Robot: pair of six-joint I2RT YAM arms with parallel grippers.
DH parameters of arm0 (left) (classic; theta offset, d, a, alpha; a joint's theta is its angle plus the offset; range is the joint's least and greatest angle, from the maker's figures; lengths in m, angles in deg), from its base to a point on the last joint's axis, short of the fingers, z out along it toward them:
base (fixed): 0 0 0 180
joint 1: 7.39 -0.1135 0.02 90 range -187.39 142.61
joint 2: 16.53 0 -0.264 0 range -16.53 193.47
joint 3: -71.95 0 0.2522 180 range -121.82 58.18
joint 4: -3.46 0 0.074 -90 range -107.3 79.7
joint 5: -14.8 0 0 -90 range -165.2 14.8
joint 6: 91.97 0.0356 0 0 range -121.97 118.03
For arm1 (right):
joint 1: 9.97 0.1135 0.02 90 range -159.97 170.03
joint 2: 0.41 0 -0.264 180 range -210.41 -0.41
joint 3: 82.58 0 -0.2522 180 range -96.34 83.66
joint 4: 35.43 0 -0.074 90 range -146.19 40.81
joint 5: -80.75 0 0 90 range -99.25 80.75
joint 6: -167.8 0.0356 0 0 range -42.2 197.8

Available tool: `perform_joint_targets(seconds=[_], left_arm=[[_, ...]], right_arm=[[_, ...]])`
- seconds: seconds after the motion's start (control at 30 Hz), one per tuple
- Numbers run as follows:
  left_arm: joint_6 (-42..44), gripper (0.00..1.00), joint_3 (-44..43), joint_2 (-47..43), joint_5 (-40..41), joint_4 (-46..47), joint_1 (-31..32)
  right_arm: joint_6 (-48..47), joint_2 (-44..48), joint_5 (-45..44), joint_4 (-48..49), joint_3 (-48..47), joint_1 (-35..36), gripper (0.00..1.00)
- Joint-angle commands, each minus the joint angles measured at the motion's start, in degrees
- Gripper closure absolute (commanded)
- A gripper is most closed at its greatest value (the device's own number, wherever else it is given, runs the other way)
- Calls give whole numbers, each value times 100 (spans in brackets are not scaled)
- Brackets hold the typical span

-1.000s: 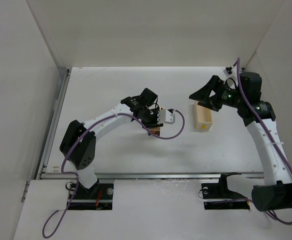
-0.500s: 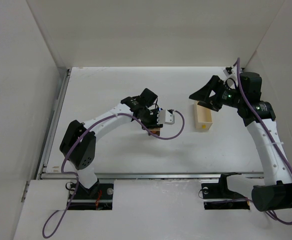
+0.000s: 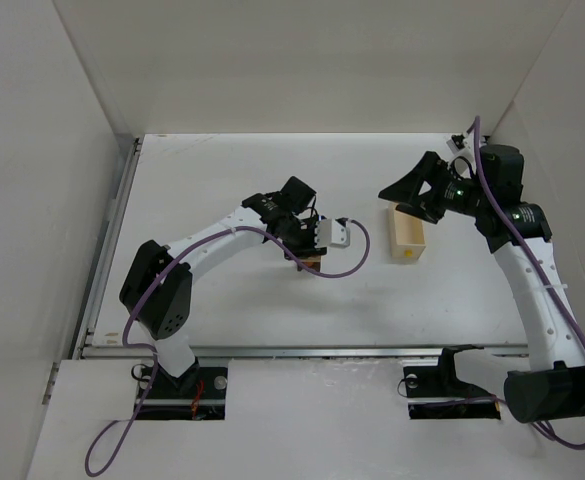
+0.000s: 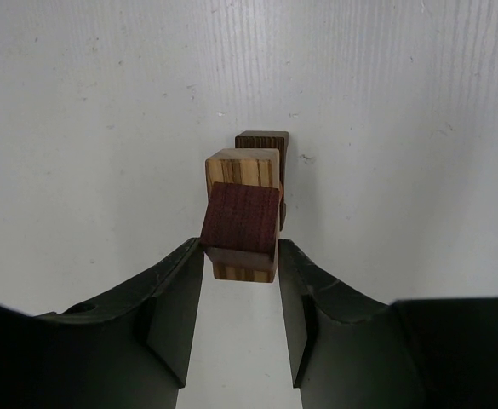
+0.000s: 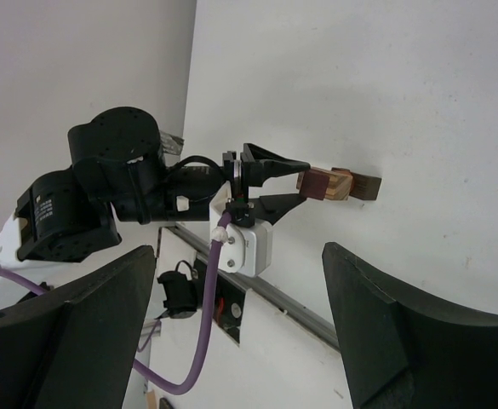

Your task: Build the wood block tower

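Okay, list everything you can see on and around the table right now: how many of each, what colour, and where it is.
table: one, white, under everything
box: one, pale cream, right of the table's centre
reddish-brown block: one, reddish-brown, between the left gripper's fingers
striped tan block: at least one, tan with dark grain, just beyond the reddish-brown block
dark brown block: one, dark brown, farthest from the fingers
cables: two, purple, one along each arm
left gripper: one, black, near the table's centre, opening around the reddish-brown block
right gripper: one, black, open, above the box's far end
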Motion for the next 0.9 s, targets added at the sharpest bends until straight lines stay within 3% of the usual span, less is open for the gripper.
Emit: perform_joint_targets(seconds=[0.0, 0.87], left_arm=[[-160, 63, -75, -112, -38, -9, 17], [-335, 63, -128, -112, 14, 97, 17]], right_arm=[[-102, 85, -16, 63, 52, -31, 15], [-155, 85, -16, 63, 52, -31, 15]])
